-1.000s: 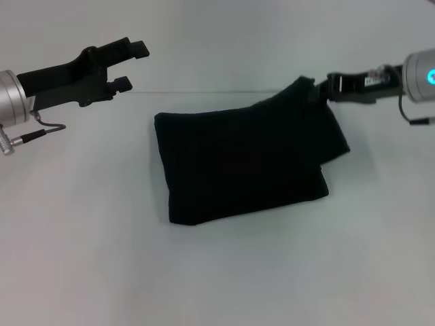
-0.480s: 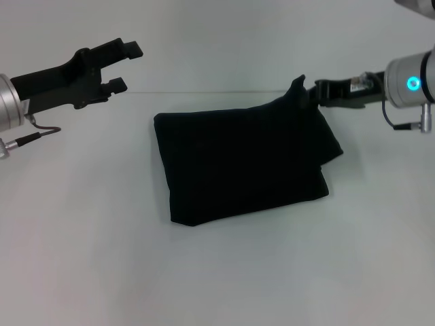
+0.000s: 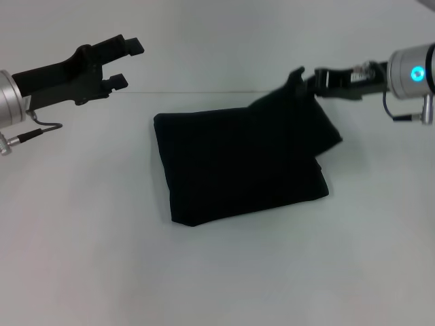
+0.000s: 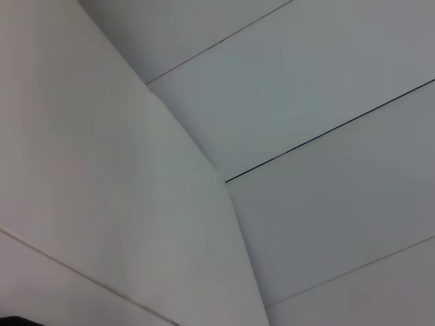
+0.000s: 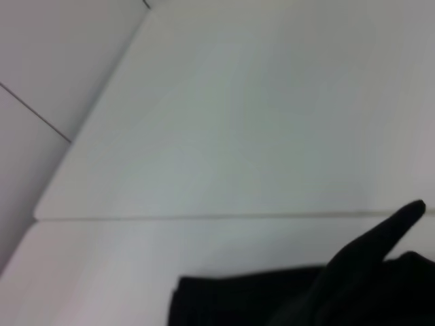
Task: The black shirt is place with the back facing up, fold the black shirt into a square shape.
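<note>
Right gripper [image 3: 311, 83]: fingers are closing on the far right corner of the black shirt [image 3: 241, 161], pinching it and holding it lifted off the surface [image 3: 81, 258].
Fabric at the fingers: a small peak of cloth is standing up just beside the fingertips; it is also showing in the right wrist view [image 5: 380, 238].
Black shirt: lying folded into a rough rectangle below and to the left of the right fingers, with the raised corner sloping down to the flat part; one edge is jutting out on the right side.
Left gripper [image 3: 129, 62]: fingers are standing apart, gripping nothing, hovering well apart from the shirt, above its far left corner.
</note>
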Controlling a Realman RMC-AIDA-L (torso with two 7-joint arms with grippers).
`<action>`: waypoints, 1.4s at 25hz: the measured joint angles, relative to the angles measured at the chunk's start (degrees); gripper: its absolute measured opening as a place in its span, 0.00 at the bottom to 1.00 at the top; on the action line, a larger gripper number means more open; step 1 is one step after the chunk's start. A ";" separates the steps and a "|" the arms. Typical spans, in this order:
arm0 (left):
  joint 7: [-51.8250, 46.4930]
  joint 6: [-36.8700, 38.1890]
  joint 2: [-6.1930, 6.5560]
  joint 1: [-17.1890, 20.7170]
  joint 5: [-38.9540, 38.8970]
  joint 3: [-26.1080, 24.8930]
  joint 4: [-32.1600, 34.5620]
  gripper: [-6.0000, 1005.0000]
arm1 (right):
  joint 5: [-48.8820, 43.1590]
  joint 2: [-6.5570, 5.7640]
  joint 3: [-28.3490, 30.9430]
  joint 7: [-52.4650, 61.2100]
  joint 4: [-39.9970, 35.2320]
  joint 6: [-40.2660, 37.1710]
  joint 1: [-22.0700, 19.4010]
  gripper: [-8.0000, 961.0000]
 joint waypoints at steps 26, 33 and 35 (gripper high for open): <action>0.80 -1.02 0.27 -0.20 -0.79 -0.09 -1.35 0.95 | -5.59 -1.84 -0.51 -2.33 12.91 8.66 -0.02 0.19; 0.83 -0.99 0.31 -0.23 -1.25 -0.09 -1.40 0.94 | -13.88 -2.15 -0.02 4.18 11.81 9.25 0.66 0.20; 0.83 -0.90 0.34 -0.23 -1.36 -0.08 -1.41 0.95 | -13.16 -2.83 1.62 4.53 8.65 6.58 -0.26 0.29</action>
